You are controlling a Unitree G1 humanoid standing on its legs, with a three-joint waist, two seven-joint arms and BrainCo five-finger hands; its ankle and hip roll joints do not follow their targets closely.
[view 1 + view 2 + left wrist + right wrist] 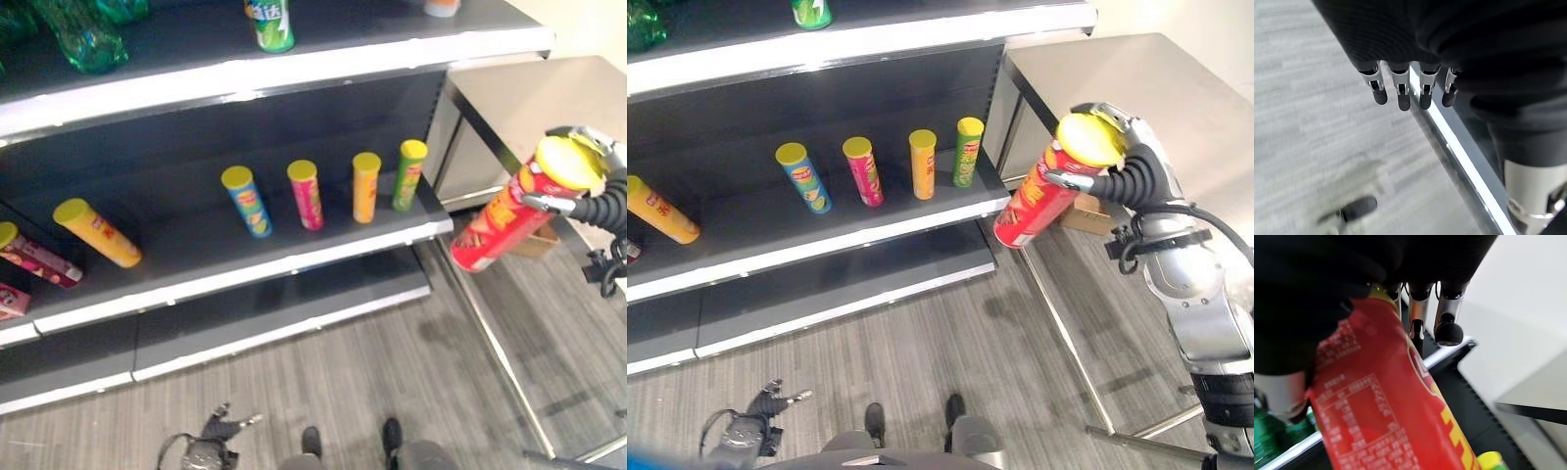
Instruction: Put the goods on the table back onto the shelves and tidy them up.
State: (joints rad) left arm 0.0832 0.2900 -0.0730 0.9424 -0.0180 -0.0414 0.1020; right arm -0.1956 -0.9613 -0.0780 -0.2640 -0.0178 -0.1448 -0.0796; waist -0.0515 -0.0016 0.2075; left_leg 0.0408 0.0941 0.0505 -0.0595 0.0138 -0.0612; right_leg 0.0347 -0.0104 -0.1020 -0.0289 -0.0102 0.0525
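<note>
A red chip can with a yellow lid hangs tilted in the air between the shelf's right end and the table, lid end uppermost. My right hand is shut on its upper part, fingers curled round the can. On the middle shelf stand a blue can, a pink can, an orange can and a green can in a row. A yellow can stands further left. My left hand hangs low near the floor, fingers relaxed and holding nothing.
The grey metal table stands to the right of the shelf, a cardboard box beneath it. Green bottles and a green can sit on the upper shelf. A dark pink can stands at the middle shelf's left end.
</note>
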